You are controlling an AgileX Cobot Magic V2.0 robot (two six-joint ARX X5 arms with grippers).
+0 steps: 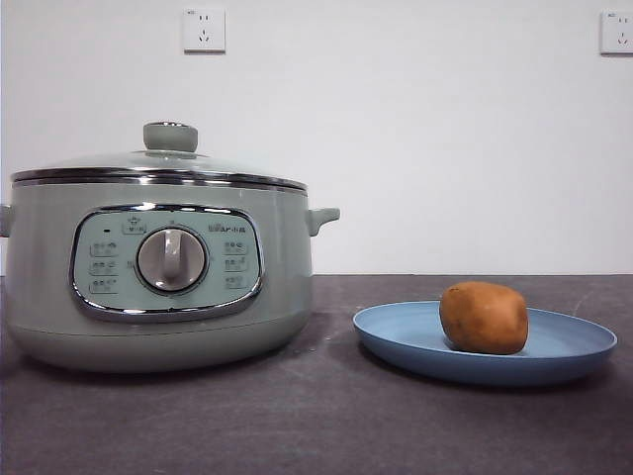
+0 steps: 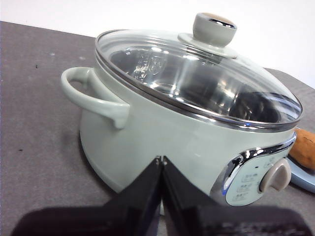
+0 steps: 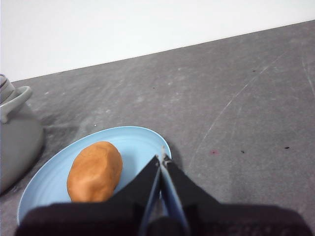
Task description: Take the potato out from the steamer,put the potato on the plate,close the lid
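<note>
The dark worktop (image 1: 316, 426) carries everything, and the largest thing on it is the sage-green steamer (image 1: 158, 287), which sits just ahead of the left tool (image 2: 161, 161), dial panel turned slightly away to one side. The glass lid (image 2: 197, 83) lies seated on the chrome rim all round, its pale knob upright, so by the look of it the closing step is done. Beside the steamer, apart from it, stands the light-blue plate (image 1: 574, 361), which lies just ahead of and below the right tool (image 3: 162, 160), and the potato (image 3: 94, 171) rests on it, off to the steamer side of that tool, its long axis running roughly along the tool's line of sight. Both tools are clenched with nothing between the jaws, and neither touches any object. Judged from how things lie, all three parts of the task appear finished, so no move seems to hinge on either tool; should the potato need handling again, the right tool is the nearer one. Through the glass the steamer's inside shows only bright metal and reflections, and its floor cannot be made out in full. The near edge of the plate is cut off behind the right tool's body, and neither arm shows in the front view.
</note>
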